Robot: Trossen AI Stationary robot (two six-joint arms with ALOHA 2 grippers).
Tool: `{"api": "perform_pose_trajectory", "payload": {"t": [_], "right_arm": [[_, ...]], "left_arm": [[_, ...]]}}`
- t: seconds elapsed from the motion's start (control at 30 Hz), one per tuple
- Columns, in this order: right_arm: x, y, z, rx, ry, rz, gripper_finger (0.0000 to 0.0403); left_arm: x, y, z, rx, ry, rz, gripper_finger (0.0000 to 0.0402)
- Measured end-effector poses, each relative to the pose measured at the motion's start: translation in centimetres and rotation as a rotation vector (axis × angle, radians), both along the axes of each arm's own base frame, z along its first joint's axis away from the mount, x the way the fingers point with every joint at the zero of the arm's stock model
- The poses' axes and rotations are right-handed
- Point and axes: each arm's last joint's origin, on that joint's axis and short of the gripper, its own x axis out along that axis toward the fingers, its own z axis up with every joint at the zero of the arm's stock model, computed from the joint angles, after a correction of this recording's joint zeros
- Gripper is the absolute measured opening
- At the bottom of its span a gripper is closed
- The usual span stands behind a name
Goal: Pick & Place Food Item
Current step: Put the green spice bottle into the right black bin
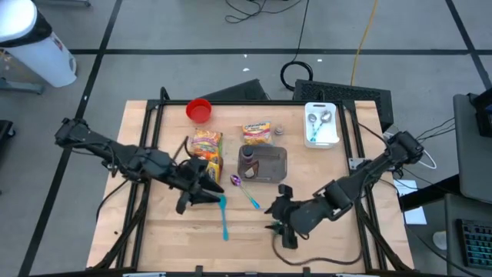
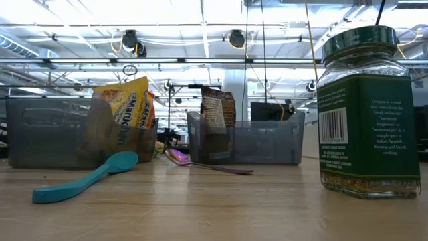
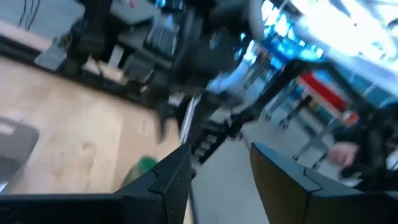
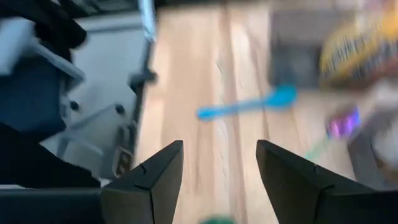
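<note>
Fingers: left gripper [image 3: 214, 171] and right gripper [image 4: 217, 168] both part open, holding nothing.
Done: snack bag [image 1: 206, 146] sits in bin, centre.
Left: jar [image 2: 368, 110] waits, right of frame.

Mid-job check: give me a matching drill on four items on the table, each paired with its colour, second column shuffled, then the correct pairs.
Column one:
1. Long plastic spoon lying flat on the wooden table
2. Round cup near the table's back edge
3. Rectangular tray holding metal spoons
4. Lid of the glass spice jar

Column two:
A. white
B. dark green
C. teal
D. red

Pairs: 1-C, 2-D, 3-A, 4-B
</note>
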Motion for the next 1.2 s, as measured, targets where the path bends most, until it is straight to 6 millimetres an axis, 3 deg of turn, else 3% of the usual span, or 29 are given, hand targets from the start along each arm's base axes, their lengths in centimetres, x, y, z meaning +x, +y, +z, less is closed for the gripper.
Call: {"api": "perform_pose_trajectory", "payload": {"t": [0.2,0.5,0.77,1.07,1.2], "right_arm": [[-0.2,-0.5,-2.5,0.032,0.172,0.025,0.0196],[-0.5,-0.4,-6.5,0.178,0.251,0.185,0.0196],[-0.1,-1.3,-6.6,0.237,0.271,0.253,0.0197],[1.0,-2.8,-6.2,0.312,0.255,0.188,0.0195],[1.2,-3.3,-5.8,0.334,0.226,0.169,0.0165]], "left_arm": [[-0.4,-1.2,1.0,-0.052,-0.096,0.121,0.0175],[-0.9,-2.6,2.3,-0.16,-0.23,0.264,0.0175],[0.8,-4.9,0.6,-0.2,-0.215,0.321,0.0175],[3.4,-6.3,-1.9,-0.256,-0.2,0.331,0.0175],[3.4,-6.3,-1.6,-0.249,-0.233,0.33,0.0175]]}}
